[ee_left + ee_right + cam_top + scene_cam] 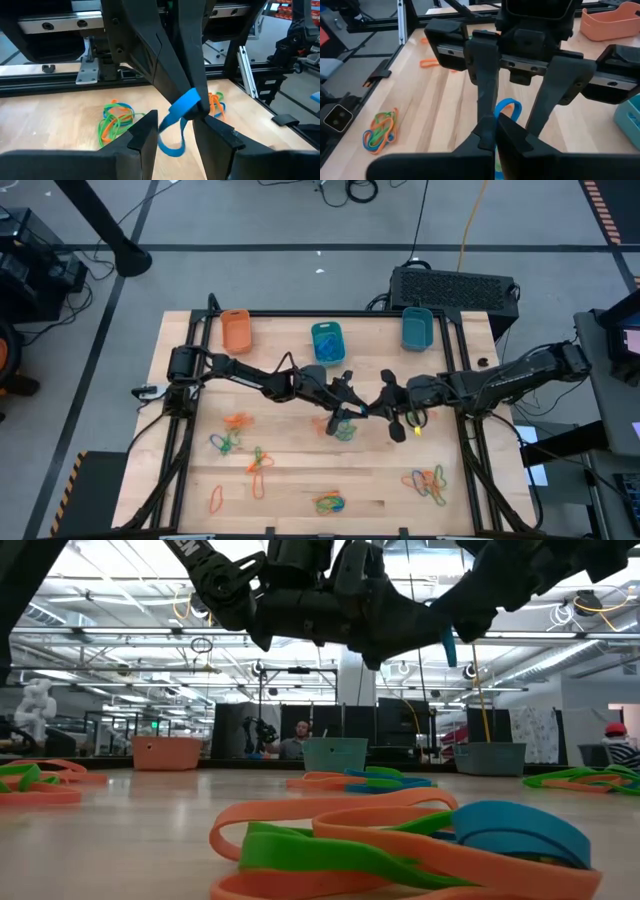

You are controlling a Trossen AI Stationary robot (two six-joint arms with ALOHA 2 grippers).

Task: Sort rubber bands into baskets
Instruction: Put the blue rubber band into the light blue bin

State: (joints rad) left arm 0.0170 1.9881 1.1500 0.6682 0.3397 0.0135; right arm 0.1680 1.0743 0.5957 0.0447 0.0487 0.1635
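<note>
My right gripper is shut on a blue rubber band above the table's middle. My left gripper faces it from the table's left, open, with one finger on each side of the hanging band. I cannot tell whether it touches the band. More rubber bands in orange, green and blue lie in small heaps on the table. The baskets stand along the far edge: an orange one and two teal ones. My right gripper pinches the blue band's upper part between its two shut fingertips. The fingers come from the table's right, slanting a little downward. The rest of the band hangs below them as a slack loop, clear of the table.
A heap of green and blue bands lies right under the two grippers, with an orange one beside it. Black frame rails run along the table's left and right sides. A black box stands behind the far right corner.
</note>
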